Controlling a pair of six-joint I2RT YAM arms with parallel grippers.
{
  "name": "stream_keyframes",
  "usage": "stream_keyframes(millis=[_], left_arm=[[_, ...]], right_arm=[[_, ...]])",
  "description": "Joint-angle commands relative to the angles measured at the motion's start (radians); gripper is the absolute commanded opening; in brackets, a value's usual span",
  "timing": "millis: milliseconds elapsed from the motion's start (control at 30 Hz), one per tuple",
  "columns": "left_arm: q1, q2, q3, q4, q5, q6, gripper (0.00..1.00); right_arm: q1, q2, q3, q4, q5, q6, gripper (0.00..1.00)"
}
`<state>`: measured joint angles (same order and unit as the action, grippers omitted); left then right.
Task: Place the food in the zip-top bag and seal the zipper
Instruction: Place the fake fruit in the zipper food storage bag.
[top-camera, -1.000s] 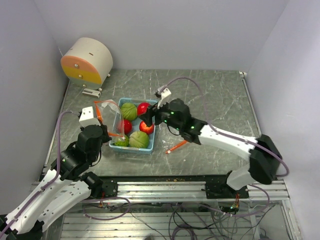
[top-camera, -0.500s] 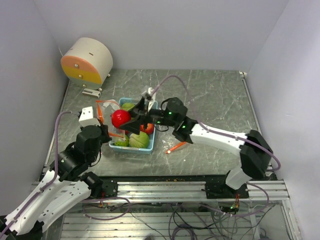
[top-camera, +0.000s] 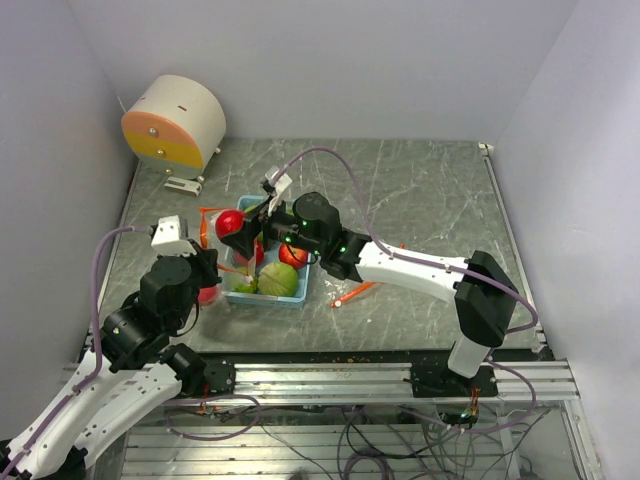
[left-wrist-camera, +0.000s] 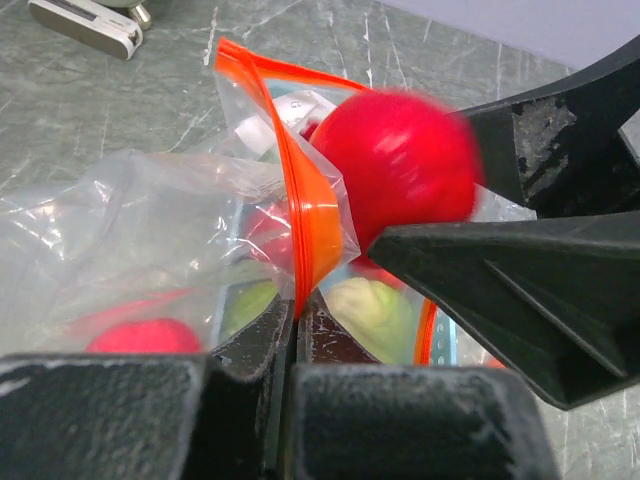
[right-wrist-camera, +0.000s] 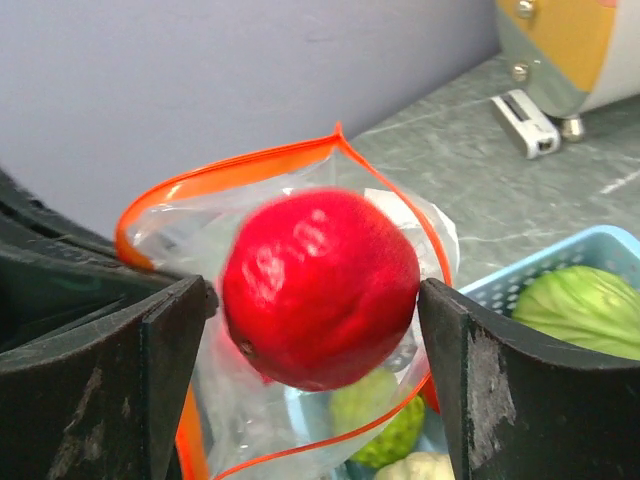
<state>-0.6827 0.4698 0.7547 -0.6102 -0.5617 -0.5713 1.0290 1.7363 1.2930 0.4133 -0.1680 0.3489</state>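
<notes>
My left gripper (left-wrist-camera: 297, 325) is shut on the orange zipper rim (left-wrist-camera: 300, 200) of the clear zip-top bag (top-camera: 212, 285) and holds its mouth up. One red food piece (left-wrist-camera: 140, 335) lies inside the bag. At the bag's mouth a blurred red apple (right-wrist-camera: 320, 285) sits between the fingers of my right gripper (right-wrist-camera: 312, 300), which is open, with a gap at the left finger. From above, the apple (top-camera: 232, 225) is just left of the light blue tray (top-camera: 305, 292). The tray holds a green cabbage (top-camera: 278, 280) and a red piece (top-camera: 292, 255).
A round cream and orange device (top-camera: 175, 120) stands at the back left with a small white part (top-camera: 183, 183) in front of it. An orange stick (top-camera: 352, 293) lies on the grey table right of the tray. Walls close in on both sides.
My right arm has carried the red apple from over the tray leftward to the bag's mouth, and its jaws have widened. The left gripper still pinches the zipper rim.
</notes>
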Motion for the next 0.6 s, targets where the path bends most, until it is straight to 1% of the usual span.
stream_keyframes(millis=[0, 33, 67, 267, 400, 467, 567], left_arm=[[-0.001, 0.005, 0.009, 0.052, 0.031, 0.010, 0.07], [-0.002, 0.006, 0.009, 0.054, 0.031, 0.010, 0.07], [-0.001, 0.006, 0.009, 0.056, 0.032, 0.010, 0.07], [-0.001, 0.007, 0.005, 0.058, 0.019, 0.011, 0.07], [-0.001, 0.018, 0.038, 0.000, -0.054, 0.003, 0.07], [-0.002, 0.027, 0.059, -0.036, -0.099, 0.001, 0.07], [-0.001, 0.034, 0.077, -0.057, -0.127, 0.005, 0.07]], right_arm=[[0.013, 0.005, 0.034, -0.115, 0.164, -0.065, 0.88], [0.013, 0.005, 0.036, -0.125, 0.165, -0.071, 0.92], [0.014, 0.003, 0.035, -0.128, 0.165, -0.076, 0.99], [0.013, -0.046, -0.011, -0.108, 0.116, -0.092, 1.00], [0.013, -0.157, -0.100, -0.077, 0.172, -0.096, 1.00], [0.013, -0.207, -0.141, -0.086, 0.216, -0.101, 1.00], [0.010, -0.268, -0.183, -0.104, 0.297, -0.106, 1.00]])
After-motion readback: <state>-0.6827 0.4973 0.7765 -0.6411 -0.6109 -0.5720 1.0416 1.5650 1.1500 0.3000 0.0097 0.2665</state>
